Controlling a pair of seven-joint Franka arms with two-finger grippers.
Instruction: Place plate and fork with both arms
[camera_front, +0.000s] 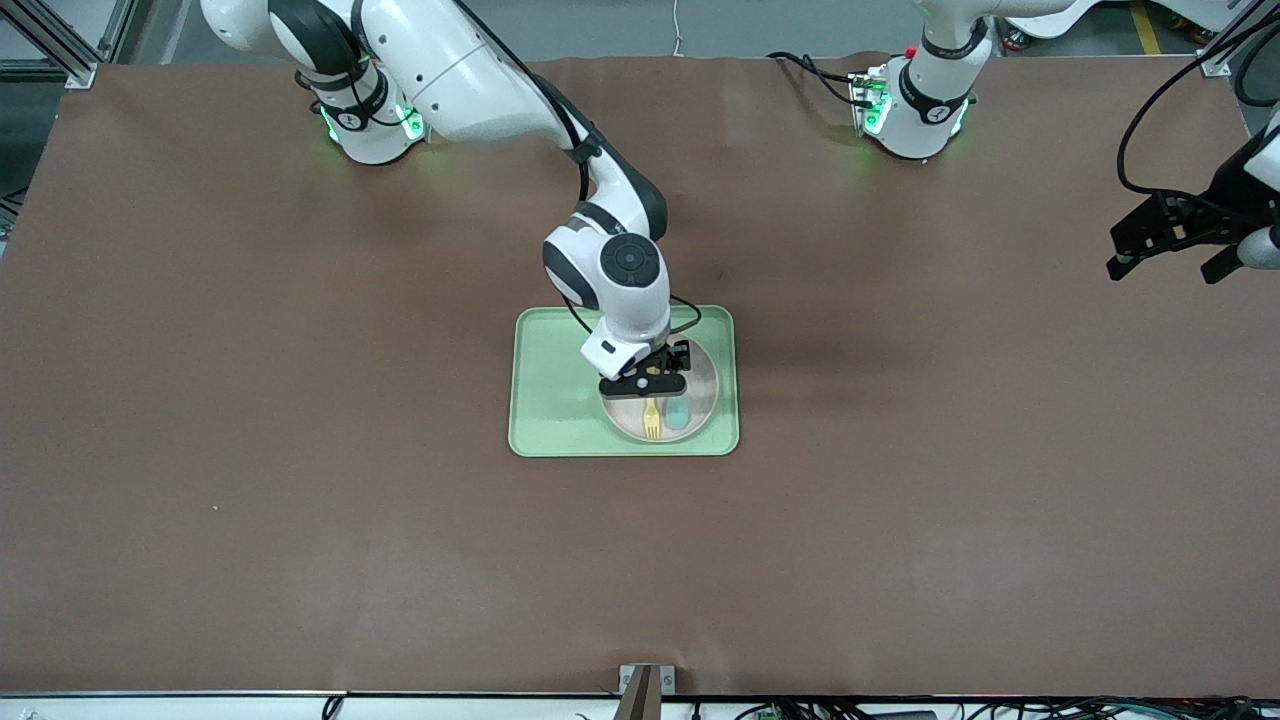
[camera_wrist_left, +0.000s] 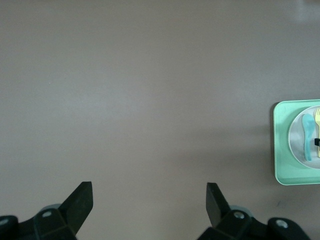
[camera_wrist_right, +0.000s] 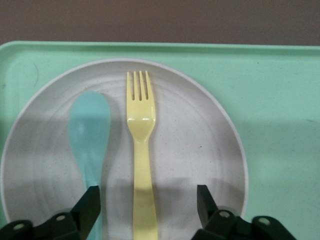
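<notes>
The pale plate (camera_front: 705, 385) lies on the green tray (camera_front: 550, 390), at the tray's end toward the left arm. On the plate the yellow fork (camera_front: 652, 418) rests beside a teal spoon (camera_front: 678, 413), tines pointing toward the front camera. My right gripper (camera_front: 652, 388) is low over the plate, open. In the right wrist view its fingers (camera_wrist_right: 91, 200) straddle the handle of the fork (camera_wrist_right: 142, 150) with a gap on each side; one finger is over the spoon (camera_wrist_right: 91, 130). My left gripper (camera_front: 1165, 270) waits open in the air over the left arm's end of the table.
The brown table mat lies bare around the tray. The left wrist view shows the left gripper (camera_wrist_left: 149, 197) over bare mat, with the tray (camera_wrist_left: 280, 150), plate (camera_wrist_left: 296, 135) and spoon (camera_wrist_left: 307, 135) at the frame edge.
</notes>
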